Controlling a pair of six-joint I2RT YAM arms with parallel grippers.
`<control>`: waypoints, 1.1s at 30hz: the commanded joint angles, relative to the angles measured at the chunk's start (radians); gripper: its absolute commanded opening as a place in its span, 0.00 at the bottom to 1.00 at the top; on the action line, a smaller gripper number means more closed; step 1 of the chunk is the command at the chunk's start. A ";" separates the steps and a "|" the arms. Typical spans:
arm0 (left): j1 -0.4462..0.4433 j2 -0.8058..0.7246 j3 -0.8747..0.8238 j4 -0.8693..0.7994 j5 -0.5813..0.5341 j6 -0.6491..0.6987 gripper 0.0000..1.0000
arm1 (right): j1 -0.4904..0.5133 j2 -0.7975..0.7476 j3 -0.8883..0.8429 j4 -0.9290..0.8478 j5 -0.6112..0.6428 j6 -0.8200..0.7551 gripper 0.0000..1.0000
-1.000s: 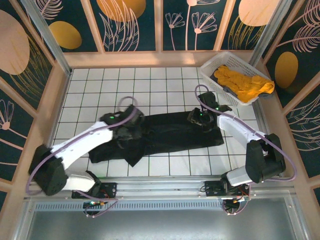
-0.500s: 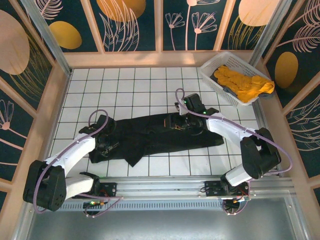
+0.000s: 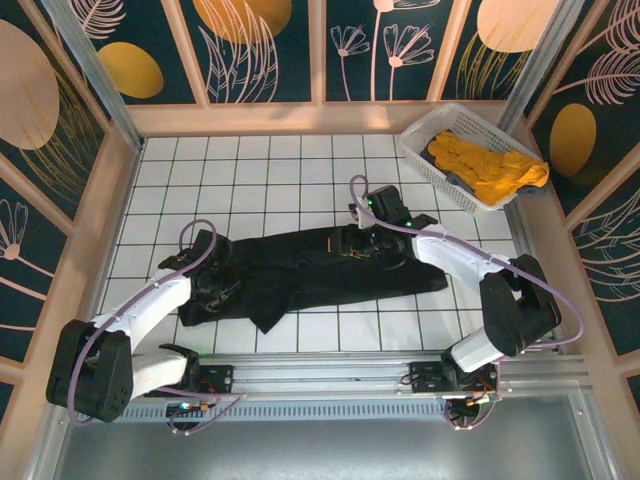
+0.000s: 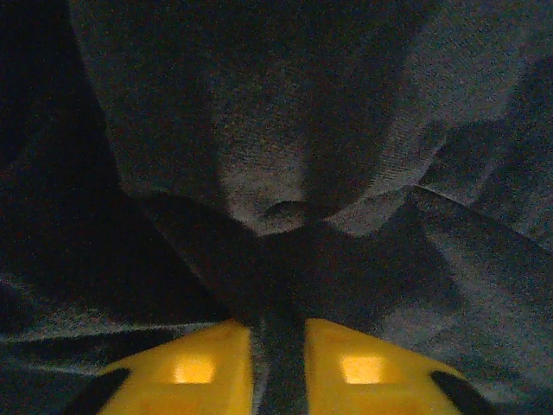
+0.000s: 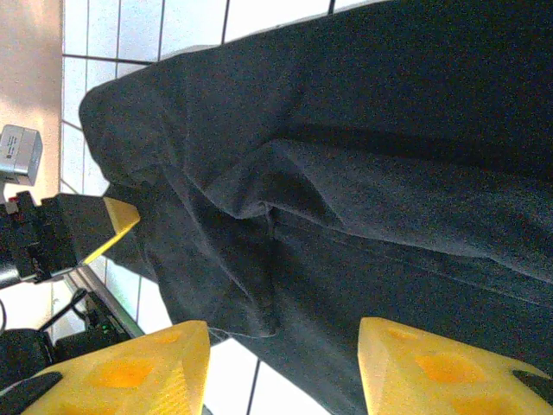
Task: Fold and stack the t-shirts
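The black t-shirt (image 3: 320,265) lies stretched across the tiled desk (image 3: 280,170), folded lengthwise into a long strip, as both arms settle over it. Within the last second each arm has slid leftward along the garment, the left from the shirt's middle to its bunched left end and the right from the right-hand part to the centre. In the last half second they have scarcely moved, apart from the left fingers drawing in. The search for a hold does not appear to be over, and the next fold does not yet look ready to begin.

The left gripper (image 3: 207,283) sits at the shirt's left end. In its wrist view the yellow fingers (image 4: 216,363) stand nearly together with a narrow strip of dark cloth between them and a ridge of fabric rising just beyond, which reads as a pinch on the shirt.

The right gripper (image 3: 358,243) is over the garment's middle near the far hem. Its wrist view shows the fingers (image 5: 147,367) set well apart above creased cloth, with nothing held between them.

The mustard-orange t-shirt (image 3: 485,165) lies crumpled in the white basket (image 3: 432,118) at the desk's far right corner, well apart from both arms. By the look of it, the stacking is a long way off
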 commanded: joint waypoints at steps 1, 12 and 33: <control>0.005 -0.010 0.016 -0.026 -0.001 0.011 0.13 | -0.005 0.015 0.025 -0.004 0.005 -0.019 0.49; 0.006 -0.046 0.130 -0.167 -0.108 0.033 0.00 | -0.005 0.018 0.032 -0.017 0.035 -0.015 0.47; 0.056 0.175 0.352 -0.268 -0.281 0.195 0.00 | -0.067 -0.010 0.008 -0.049 0.106 -0.007 0.45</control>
